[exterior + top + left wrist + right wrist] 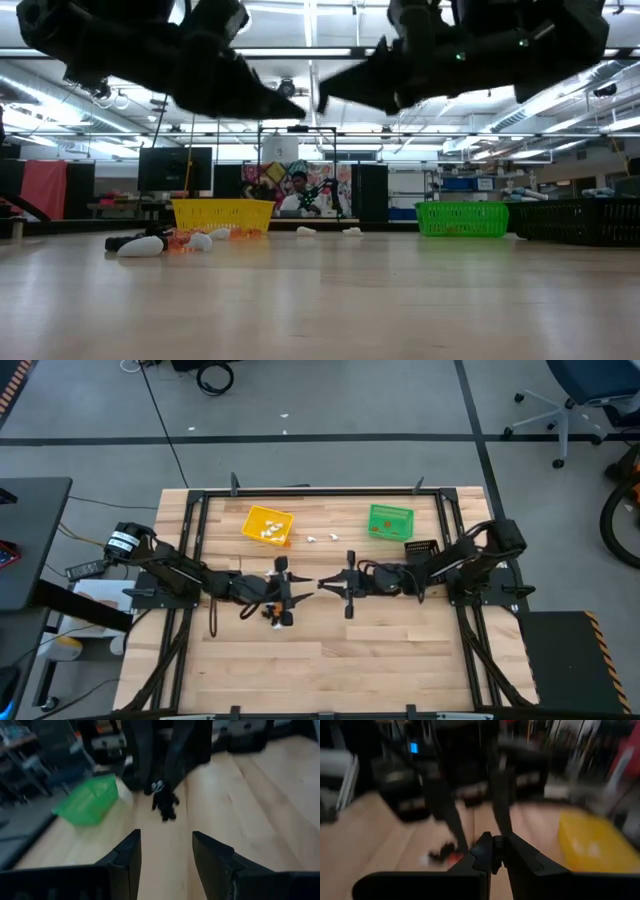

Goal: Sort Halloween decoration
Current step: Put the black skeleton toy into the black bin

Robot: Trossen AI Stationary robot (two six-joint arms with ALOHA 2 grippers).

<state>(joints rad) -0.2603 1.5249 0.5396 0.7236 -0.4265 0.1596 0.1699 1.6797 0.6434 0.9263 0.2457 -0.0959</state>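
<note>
My two grippers face each other above the middle of the table. My left gripper stands open, with nothing between its fingers. A short way in front of it, my right gripper is shut on a small black trinket with a white face. More Halloween decoration, in white, orange and black, lies in a small pile on the wood under the left gripper. Two white pieces lie between the bins. My right gripper pinches the black trinket by its upper end, at the free ends of its two fingers. The fingers come in roughly level from the table's right side. The trinket hangs below the fingertips, clear of the table.
A yellow bin holding white pieces stands at the far left of the table. A green bin stands at the far right, with a black bin just near of it. The near half of the wooden table is bare.
</note>
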